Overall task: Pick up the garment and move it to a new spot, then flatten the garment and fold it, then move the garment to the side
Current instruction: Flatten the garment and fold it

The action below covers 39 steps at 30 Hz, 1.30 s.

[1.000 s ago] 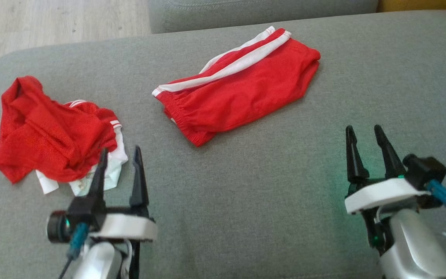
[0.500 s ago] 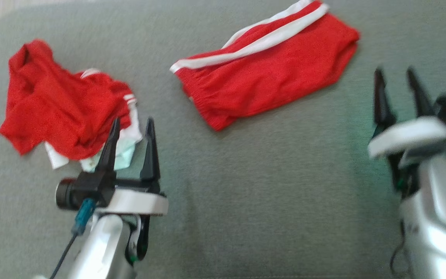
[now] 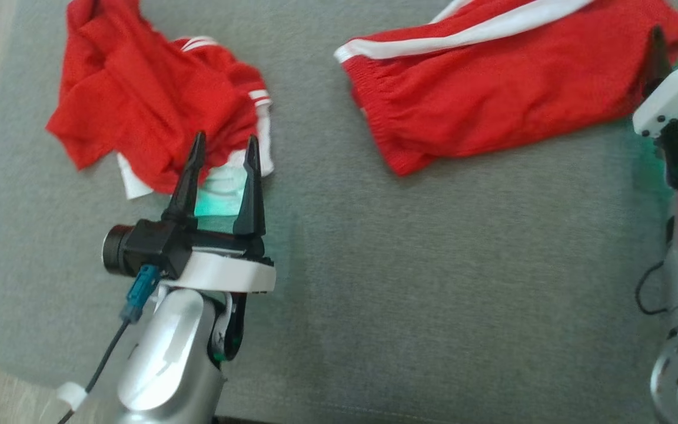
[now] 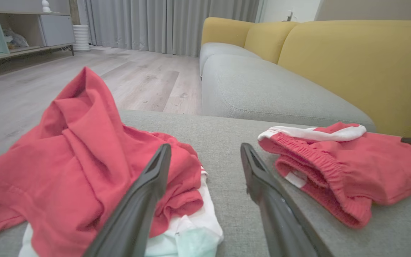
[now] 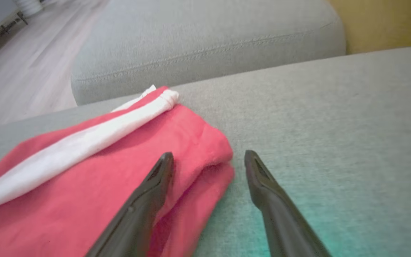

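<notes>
A crumpled red and white garment [image 3: 150,112] lies at the left of the grey cushion [image 3: 433,265]. My left gripper [image 3: 225,144] is open, its fingertips just over the garment's near white edge, nothing between them. In the left wrist view the crumpled garment [image 4: 84,153] sits under the left finger [image 4: 145,200]. Folded red shorts with a white stripe [image 3: 492,88] lie at the upper right. My right gripper [image 3: 677,44] is open at the shorts' right end; in the right wrist view the shorts [image 5: 102,160] lie under its left finger [image 5: 145,200].
A yellow sofa [image 4: 351,60] with a grey seat [image 4: 262,92] stands beyond the cushion. Wooden floor [image 4: 48,89] lies off the cushion's left edge. The cushion's near half [image 3: 433,324] is bare fabric.
The head camera has tilted, shifting the whole picture. Both grippers have advanced: the left up to the crumpled garment's edge, the right to the shorts' right end.
</notes>
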Motion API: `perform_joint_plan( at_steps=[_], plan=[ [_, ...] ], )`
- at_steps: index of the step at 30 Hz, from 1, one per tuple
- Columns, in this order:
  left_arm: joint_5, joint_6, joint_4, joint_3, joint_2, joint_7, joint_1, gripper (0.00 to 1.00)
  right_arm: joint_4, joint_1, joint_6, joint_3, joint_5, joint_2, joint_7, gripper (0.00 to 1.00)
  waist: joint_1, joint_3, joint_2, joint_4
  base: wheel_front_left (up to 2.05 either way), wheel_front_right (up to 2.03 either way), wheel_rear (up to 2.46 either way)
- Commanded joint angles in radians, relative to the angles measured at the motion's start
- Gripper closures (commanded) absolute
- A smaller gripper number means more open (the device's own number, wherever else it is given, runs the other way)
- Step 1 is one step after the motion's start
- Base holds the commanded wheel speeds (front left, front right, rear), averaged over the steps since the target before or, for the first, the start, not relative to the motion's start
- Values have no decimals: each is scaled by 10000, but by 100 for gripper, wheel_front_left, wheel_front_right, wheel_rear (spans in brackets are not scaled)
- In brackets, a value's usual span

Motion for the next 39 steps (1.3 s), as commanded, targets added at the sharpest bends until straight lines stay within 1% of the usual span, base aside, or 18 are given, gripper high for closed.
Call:
perform_joint_plan(
  at_steps=[1, 4, 7, 8, 9, 10, 16, 20, 26, 28, 30, 35, 39],
  plan=[
    [126, -28, -277, 207, 70, -62, -244, 0, 42, -406, -19, 17, -278, -129, 36, 0, -3, 232, 0, 277, 0, 0, 0],
    [136, -48, -285, 208, 42, -62, -277, 0, 845, -701, -19, -222, -644, -225, 136, 0, -3, 262, 0, 374, 0, 0, 0],
    [189, -25, -275, 231, 26, -63, -260, 0, 1511, -879, -19, -176, -792, -230, 173, 0, -3, 252, 0, 399, 0, 0, 0],
    [214, -15, -262, 237, 23, -63, -246, 0, 1691, -927, -19, -131, -792, -214, 143, 50, -3, 238, 0, 385, 0, 0, 0],
    [225, -20, -239, 226, 19, -63, -227, 0, 1855, -968, -19, -69, -781, -198, 92, 96, -3, 218, 0, 361, 0, 0, 0],
    [231, -28, -216, 210, 15, -63, -207, 0, 1993, -1000, -19, 7, -765, -189, -5, 100, -3, 186, 0, 332, 0, 0, 0],
    [190, -11, -126, 203, 1, -63, -74, 0, 2355, -971, -19, 219, -488, -213, -1212, 100, -3, -236, 0, 13, 0, 0, 0],
    [154, 6, -116, 364, -2, -63, 148, 0, 2574, -644, -19, 400, 5, -15, -1857, 100, -3, -659, 0, -473, 0, 0, 0],
    [243, -12, -124, 554, -3, -63, 343, 0, 2509, -57, -19, 637, 732, -50, -2524, 100, -3, -1141, 0, -1066, 0, 0, 0],
    [274, -30, -136, 604, -3, -63, 398, 0, 2364, 237, -19, 766, 1062, -144, -2694, 100, -3, -1289, 0, -1264, 0, 0, 0],
    [317, -56, -147, 626, -4, -63, 455, 0, 1981, 727, -19, 914, 1637, -364, -2827, 100, -3, -1472, 0, -1467, 0, 0, 0],
    [289, -78, -133, 718, -5, -63, 562, 0, 1071, 1730, -19, 1064, 2612, -694, -2848, 100, -3, -1622, 0, -1664, 0, 0, 0],
    [339, -122, -119, 771, -5, -63, 575, 0, 504, 2330, -19, 886, 3223, -961, -2723, 100, -3, -1626, 0, -1716, 0, 0, 0]
  ],
)
